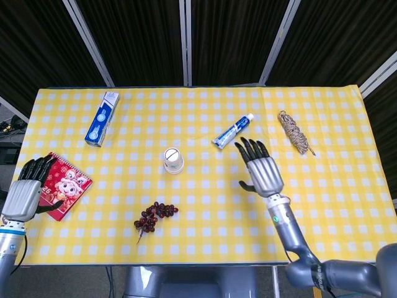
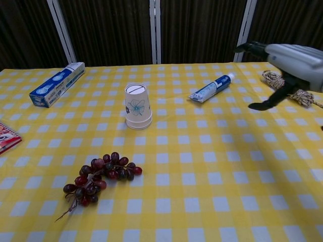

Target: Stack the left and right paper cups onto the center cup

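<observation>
A yellow-and-white checked cloth [image 1: 322, 205] covers the table, against a backdrop of black curtains [image 1: 142, 37] crossed by pale grey poles. The paper cup stack [image 2: 138, 106] is white with a faint blue-grey flower print on its side. The toothpaste box [image 1: 102, 118] is blue and white, and the toothpaste tube [image 1: 233, 131] is white with blue markings and a pale cap. The grapes [image 2: 98, 176] are dark red to purple on a brown stem. The rope bundle [image 1: 294, 131] is tan flecked with darker brown. The booklet [image 1: 64, 184] is red with a cartoon figure in white and pink. The right hand [image 1: 260, 169] is silver-grey with black fingers; the left hand [image 1: 26, 189] has the same colouring.
</observation>
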